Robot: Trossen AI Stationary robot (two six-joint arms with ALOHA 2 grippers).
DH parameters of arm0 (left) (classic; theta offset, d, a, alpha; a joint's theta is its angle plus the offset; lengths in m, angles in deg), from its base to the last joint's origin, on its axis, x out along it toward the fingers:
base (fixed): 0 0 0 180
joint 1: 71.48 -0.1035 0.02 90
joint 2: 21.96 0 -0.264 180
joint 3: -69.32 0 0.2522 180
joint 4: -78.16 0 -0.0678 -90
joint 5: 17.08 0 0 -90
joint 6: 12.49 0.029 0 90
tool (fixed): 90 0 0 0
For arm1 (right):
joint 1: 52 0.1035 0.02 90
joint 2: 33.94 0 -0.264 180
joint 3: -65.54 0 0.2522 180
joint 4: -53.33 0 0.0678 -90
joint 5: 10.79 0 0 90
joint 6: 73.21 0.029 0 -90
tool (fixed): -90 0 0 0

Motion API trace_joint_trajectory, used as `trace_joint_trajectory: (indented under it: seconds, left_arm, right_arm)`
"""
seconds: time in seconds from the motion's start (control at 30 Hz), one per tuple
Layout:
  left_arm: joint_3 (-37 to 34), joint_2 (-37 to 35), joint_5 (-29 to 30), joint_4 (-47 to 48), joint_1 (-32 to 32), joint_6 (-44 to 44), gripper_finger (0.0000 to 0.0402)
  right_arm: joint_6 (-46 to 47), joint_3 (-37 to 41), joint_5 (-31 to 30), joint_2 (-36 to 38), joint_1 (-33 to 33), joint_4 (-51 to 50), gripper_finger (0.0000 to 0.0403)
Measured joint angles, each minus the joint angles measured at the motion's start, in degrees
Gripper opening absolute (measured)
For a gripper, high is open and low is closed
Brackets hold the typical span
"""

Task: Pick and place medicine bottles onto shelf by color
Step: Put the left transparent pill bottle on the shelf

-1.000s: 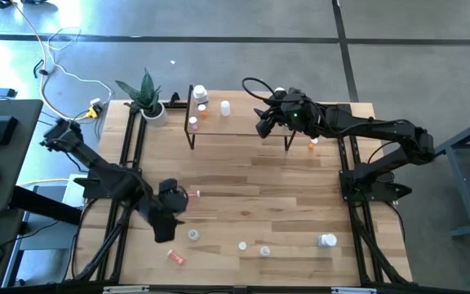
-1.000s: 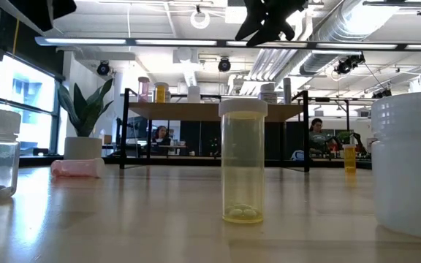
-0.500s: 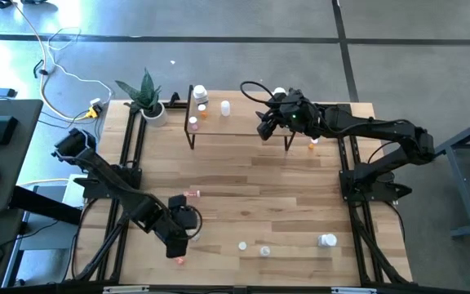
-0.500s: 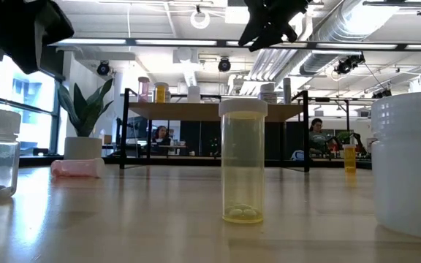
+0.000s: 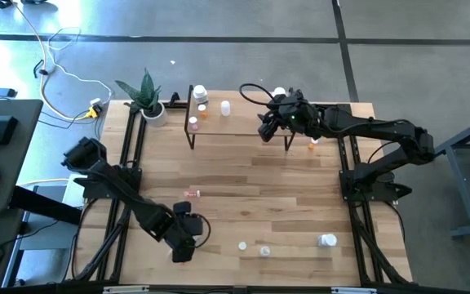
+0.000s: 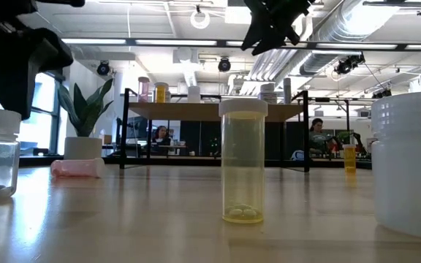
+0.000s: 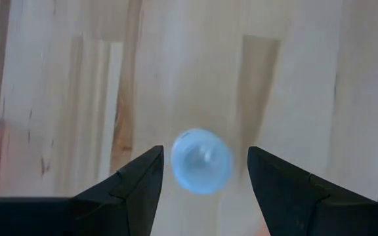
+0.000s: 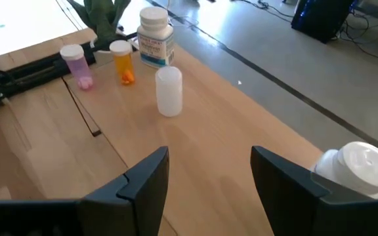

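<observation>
The worktop [image 5: 243, 188] is light brown wood with long plank stripes. The shelf [image 8: 195, 157] is pale wood on black legs. On it stand a pink bottle [image 8: 75, 64], an orange bottle [image 8: 121, 61], a milky white bottle [image 8: 169, 92] and a white bottle with a blue label [image 8: 154, 37]. Another white cap [image 8: 361, 164] shows nearby. Both pincers are black. A see-through bottle with a white cap [image 7: 201, 161] sits between the left pincer's fingers [image 7: 126, 190]. The plant [image 5: 143, 90] is green in a white pot.
</observation>
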Motion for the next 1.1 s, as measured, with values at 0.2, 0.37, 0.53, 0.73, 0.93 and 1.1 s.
trace_joint_trajectory:
  seconds: [0.2,0.37,0.53,0.73,0.93,1.1]
  left_arm:
    - [0.04,2.11,-1.36,-1.28,0.02,-0.06,0.0208]
    - [0.02,2.87,-1.84,-1.45,0.02,-0.19,0.0182]
    - [0.02,2.83,-1.75,-1.61,0.01,-0.2,0.0137]
    - [0.02,2.83,-1.36,-1.69,-0.02,-0.93,0.0128]
    - [0.02,0.73,-1.38,-1.65,-1.21,-1.53,0.0141]
    - [0.02,-3.43,-0.02,-0.86,-4.69,-1.08,0.0134]
  right_arm:
    - [0.04,0.0,0.28,0.0,0.0,-0.79,0.0207]
    - [0.48,0.0,0.4,0.0,0.0,-1.46,0.0207]
    - [0.9,0.0,0.42,0.0,0.0,-2.2,0.0207]
    - [0.9,0.0,0.42,0.0,0.0,-2.66,0.0207]
    - [0.9,0.0,3.17,0.0,0.0,-2.64,0.0207]
    - [0.87,0.0,3.22,0.0,0.0,-3.0,0.0207]
